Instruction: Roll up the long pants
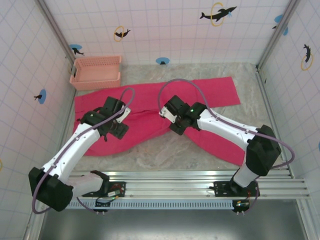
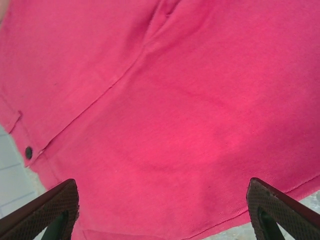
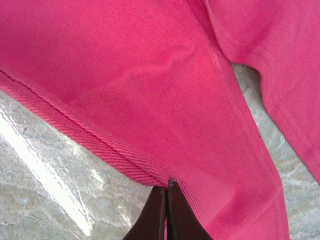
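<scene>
The bright magenta-pink soft cloth long pants (image 1: 210, 92) lie flat, unrolled; left gripper (image 2: 162, 220) spread above them, right gripper (image 3: 167, 192) apparently pinching their edge.

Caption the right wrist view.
Right claw shut on seamed edge of bright magenta-pink cloth trousers over a pale marbled tabletop.

Left arm (image 1: 75, 145), right arm (image 1: 225, 127): white link shells, chunky black joints. Lilac cable (image 1: 176, 80) loops off each wrist. Green LED (image 1: 192, 108) on right wrist. Left fingers (image 2: 55, 207) dark brown, cross-hatched pads; right fingers (image 3: 177, 215) dark, smooth. Black bases on silver slotted rail (image 1: 185, 182).
</scene>
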